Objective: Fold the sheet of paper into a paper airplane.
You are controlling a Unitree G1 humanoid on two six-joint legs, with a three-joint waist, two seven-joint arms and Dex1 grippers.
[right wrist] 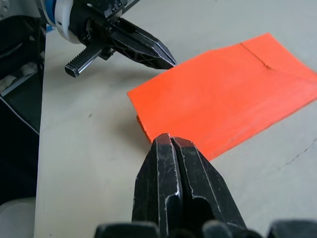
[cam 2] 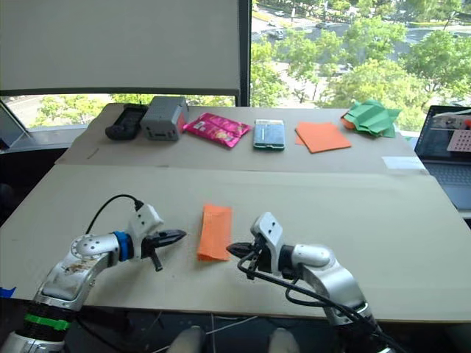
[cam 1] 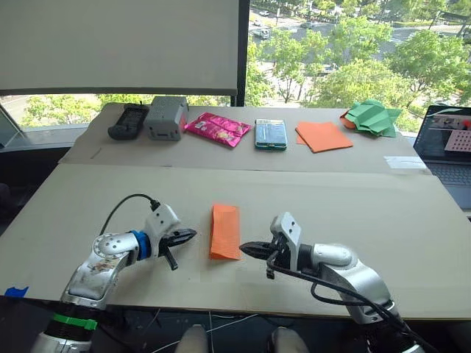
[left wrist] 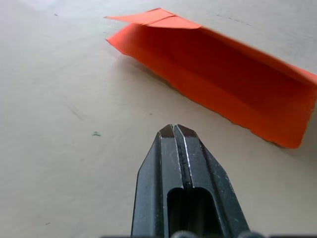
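Observation:
The sheet of paper lies on the near table between my two grippers, bright orange and folded lengthwise into a narrow strip, with one long edge lifted a little. My left gripper sits just left of it, shut with nothing held, its tip a short gap from the paper's edge. My right gripper is just right of the paper's near corner, shut and empty too, and its wrist view shows the left gripper across the paper. No finished paper airplane shape is visible.
On the far board lie a black device, a grey box, a pink packet, a teal box, flat orange sheets and green paper shapes. A laptop stands at the right edge.

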